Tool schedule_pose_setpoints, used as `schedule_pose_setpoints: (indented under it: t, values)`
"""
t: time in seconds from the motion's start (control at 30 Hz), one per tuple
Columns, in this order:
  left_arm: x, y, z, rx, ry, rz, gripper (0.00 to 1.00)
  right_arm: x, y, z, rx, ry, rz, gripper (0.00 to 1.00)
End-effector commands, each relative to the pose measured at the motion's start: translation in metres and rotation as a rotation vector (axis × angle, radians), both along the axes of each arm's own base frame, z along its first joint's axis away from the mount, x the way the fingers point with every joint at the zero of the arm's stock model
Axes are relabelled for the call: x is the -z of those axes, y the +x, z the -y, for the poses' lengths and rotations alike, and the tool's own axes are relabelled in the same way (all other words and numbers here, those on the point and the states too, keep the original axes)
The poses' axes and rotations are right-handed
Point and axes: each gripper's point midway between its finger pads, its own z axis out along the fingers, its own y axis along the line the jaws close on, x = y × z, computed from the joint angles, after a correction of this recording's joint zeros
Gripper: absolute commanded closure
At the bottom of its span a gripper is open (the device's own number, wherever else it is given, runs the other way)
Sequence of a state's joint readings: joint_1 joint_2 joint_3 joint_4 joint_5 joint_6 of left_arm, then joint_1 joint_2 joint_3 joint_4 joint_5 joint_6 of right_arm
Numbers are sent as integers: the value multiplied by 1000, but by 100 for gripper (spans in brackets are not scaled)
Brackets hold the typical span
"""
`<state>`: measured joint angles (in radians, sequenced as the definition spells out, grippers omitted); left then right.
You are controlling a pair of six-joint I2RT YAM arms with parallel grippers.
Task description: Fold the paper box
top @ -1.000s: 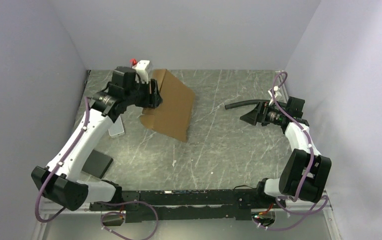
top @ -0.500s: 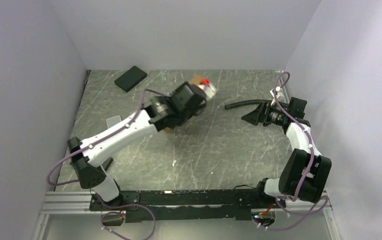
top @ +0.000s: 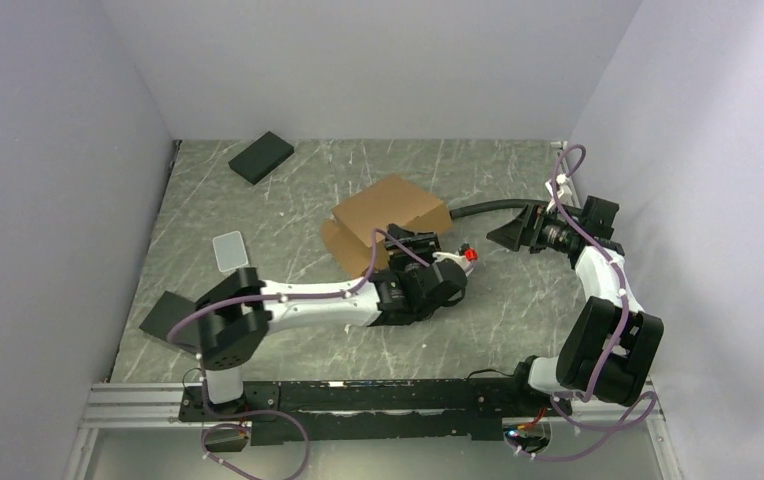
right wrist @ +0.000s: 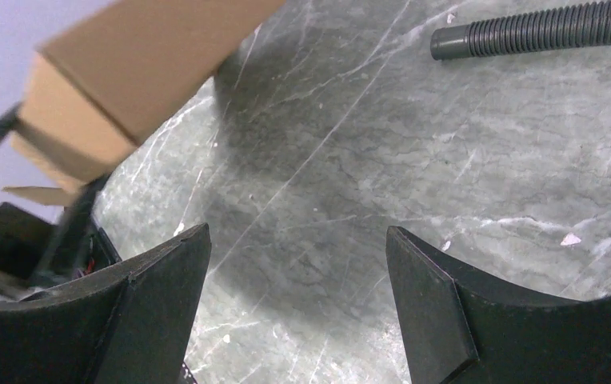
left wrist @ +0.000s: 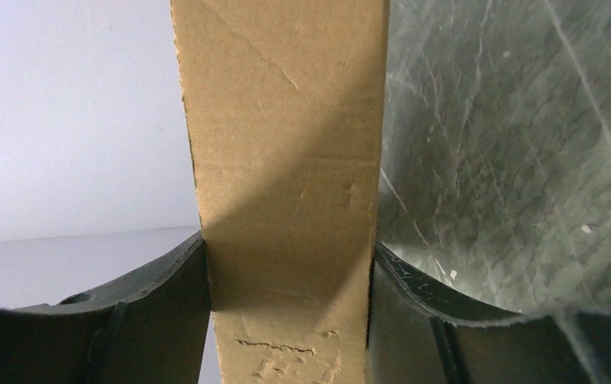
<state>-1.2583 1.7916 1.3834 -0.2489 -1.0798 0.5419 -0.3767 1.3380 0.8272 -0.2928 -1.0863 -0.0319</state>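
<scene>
Left gripper [left wrist: 289, 288]: closed down on a strip of brown cardboard. In the left wrist view both pads pressed against the strip's two side edges, with no gap showing. The strip was a panel or flap of the paper box [top: 390, 205]; which one could not be told.

Right gripper [right wrist: 298, 272]: jaws spread wide and holding nothing. It hung over bare table [top: 518, 300] just to the right of the box.

Box position: about mid-table, slightly toward the far side, in front of the left wrist. The top view showed one broad panel facing up and a smaller flap sticking out at its near left. The right wrist view showed a folded corner above a dark shadow, so that side looked lifted. Whether any edge rested on the table could not be told.

Other items: a black ribbed hose [right wrist: 542, 32] lay between the right gripper and the box's right corner. One black pad [top: 261, 157] sat at the far left, well apart, and another [top: 168, 318] at the near left. A small pale card [top: 229, 250] lay left of the box.

Step (judged): the left arm holding the whole box, already formed, with a flap open.

Next move (judged): set the box down on the table and open the left gripper, keeping the right one still.
</scene>
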Motion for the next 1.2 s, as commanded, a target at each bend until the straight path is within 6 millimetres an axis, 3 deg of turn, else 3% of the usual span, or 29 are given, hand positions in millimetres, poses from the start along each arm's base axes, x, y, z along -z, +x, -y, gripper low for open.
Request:
schedule_pose_setpoints:
  t: [0.0, 0.1, 0.23, 0.37, 0.47, 0.6, 0.7, 0.9, 1.07, 1.17]
  values:
    - [-1, 10, 4, -84, -43, 158, 97, -8, -3, -1, -24, 2, 48, 16]
    - [22, 6, 13, -67, -47, 176, 93, -8, -3, 0, -22, -1, 51, 16]
    - [56, -4, 23, -47, -45, 122, 73, -8, -3, 1, -21, 1, 49, 16]
    - [100, -23, 20, -73, -46, -36, 57, -7, -3, 1, -22, 3, 46, 16]
    - [118, -31, 14, -100, -46, -106, 47, -8, -3, 1, -22, 6, 46, 16]
    - [140, -50, 13, -128, -131, -230, 23, -8, -3, 1, -22, 7, 48, 16]
    - [154, -64, 14, -123, -181, -333, 10, -7, -3, 2, -22, 6, 45, 16]
    - [157, -89, 25, -87, -261, -475, 1, -7, -3, 2, -19, 5, 45, 15]
    - [132, -119, 46, -2, -316, -532, 1, -7, -5, 2, -38, -20, 67, 15]
    - [109, -129, 46, 6, -410, -557, 0, -9, -9, 2, -82, -87, 131, 10]
